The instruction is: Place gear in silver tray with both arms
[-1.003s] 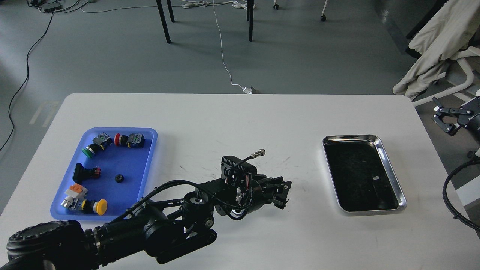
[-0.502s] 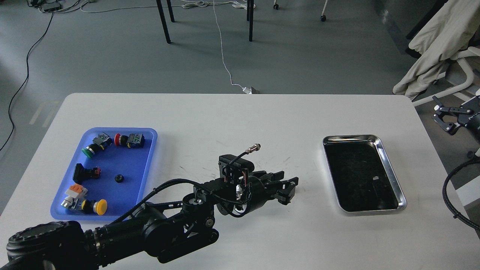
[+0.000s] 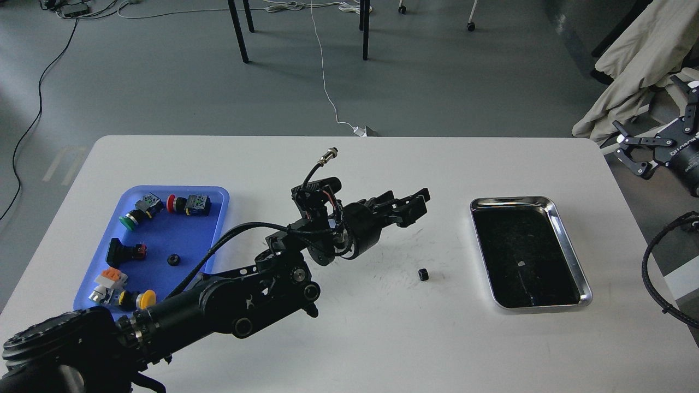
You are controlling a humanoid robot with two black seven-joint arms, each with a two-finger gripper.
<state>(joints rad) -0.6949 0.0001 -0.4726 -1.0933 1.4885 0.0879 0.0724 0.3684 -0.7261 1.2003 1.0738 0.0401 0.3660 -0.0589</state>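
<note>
1. Gear: small, black, lying on the white table, between the left arm and the silver tray, nearer the tray, outside its rim.
2. Silver tray: on the right part of the table, its dark bottom bare.
3. Left hand: raised above the table, up and left of the gear, apart from it; fingers slightly spread, holding nothing.
4. Right hand: beyond the table's right edge, fingers spread, holding nothing.
5. Blue tray: on the left part of the table; holds push-button switches and a second small black ring.
</note>
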